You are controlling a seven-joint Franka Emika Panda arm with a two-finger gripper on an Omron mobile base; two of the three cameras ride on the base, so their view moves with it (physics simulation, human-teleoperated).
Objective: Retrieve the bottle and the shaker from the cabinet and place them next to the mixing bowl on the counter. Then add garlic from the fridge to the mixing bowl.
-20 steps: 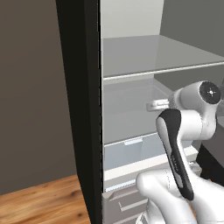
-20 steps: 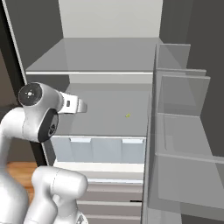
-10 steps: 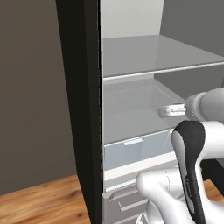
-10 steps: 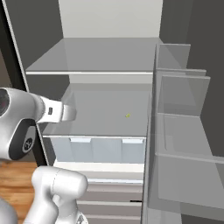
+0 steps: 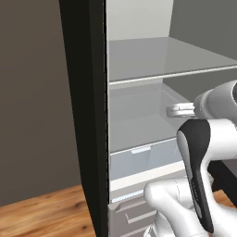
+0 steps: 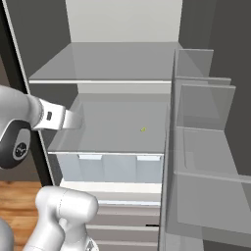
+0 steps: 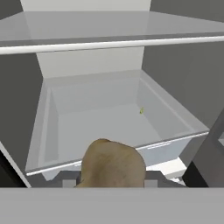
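Holding the garlic [image 7: 113,162] between its two fingers, the gripper [image 7: 111,178] sits in front of the open fridge [image 5: 83,115], jaws part-way closed on the bulb, a dark finger showing at each side of it low in the hand view. The lump is tan-brown and roundish, so no long axis can be read; its domed side faces the camera and whether stem or root end points forward cannot be told. It hangs just outside the front lip of the translucent drawer [image 7: 109,118], under the glass shelf [image 7: 109,43], clear of both. Judgement: gripped across its width because a round bulb gives two opposed flanks that way, and carried level with the opening so it clears drawer lip and shelf edge. In the right base view the wrist [image 6: 49,117] reaches in at shelf height from the left, beside the dark door edge [image 6: 19,98]; door bins [image 6: 206,127] stand to the right. A tiny yellowish speck [image 6: 143,129] lies on the drawer floor, too small to identify. Bottle, shaker, mixing bowl and counter are outside these views, so that part of the task cannot be judged; the garlic has yet to reach the bowl.
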